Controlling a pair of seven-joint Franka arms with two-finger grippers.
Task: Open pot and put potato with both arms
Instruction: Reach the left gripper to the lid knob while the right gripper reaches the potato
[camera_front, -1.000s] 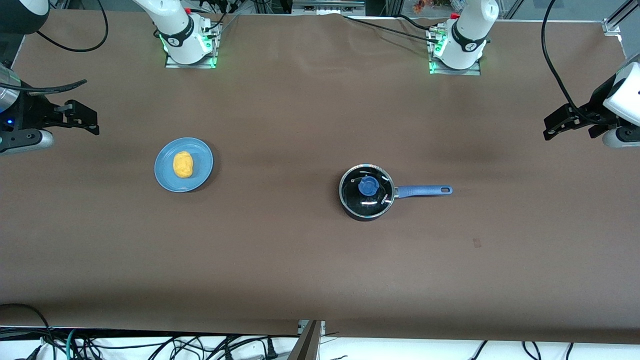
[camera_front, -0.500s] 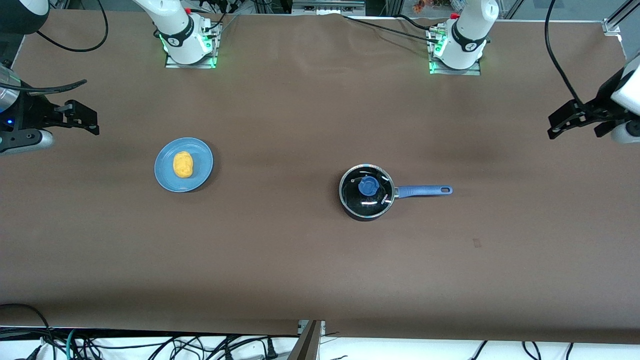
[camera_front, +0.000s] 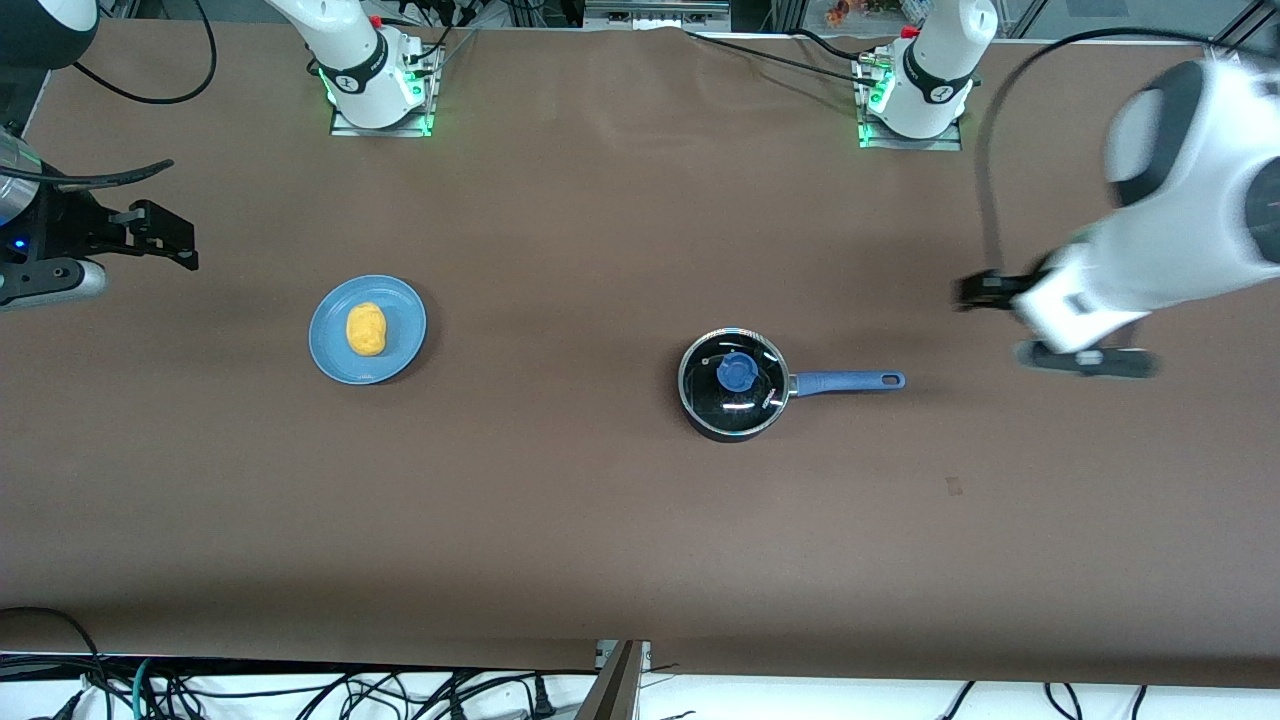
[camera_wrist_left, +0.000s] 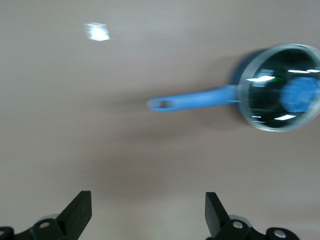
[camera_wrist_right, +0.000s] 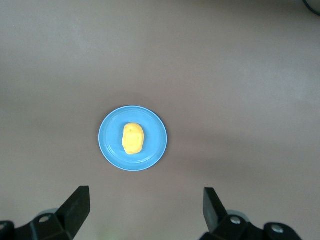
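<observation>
Front view: lidded pot (camera_front: 733, 383) on table; left gripper (camera_wrist_left: 148, 212) gapes wide near its handle (camera_front: 846, 381); right gripper (camera_wrist_right: 145, 210) gapes wide, waiting.

left gripper (camera_front: 985, 292): blurred — fingers unclear in front view
pot (camera_wrist_left: 277, 87): smeared, rim cut at 3 o'clock

I was running this from a robotics lab, not a kitchen: the two arm bases (camera_front: 378, 85) (camera_front: 915, 95) were bolted on metal plates with green status lights to a wide table (camera_front: 600, 520) covered in plain brown sheeting. Loose black cables (camera_front: 300, 692) lay tangled along the edge nearest the front camera, and aluminium framing (camera_front: 1228, 40) stood at the table's corner by the left arm's end.
</observation>
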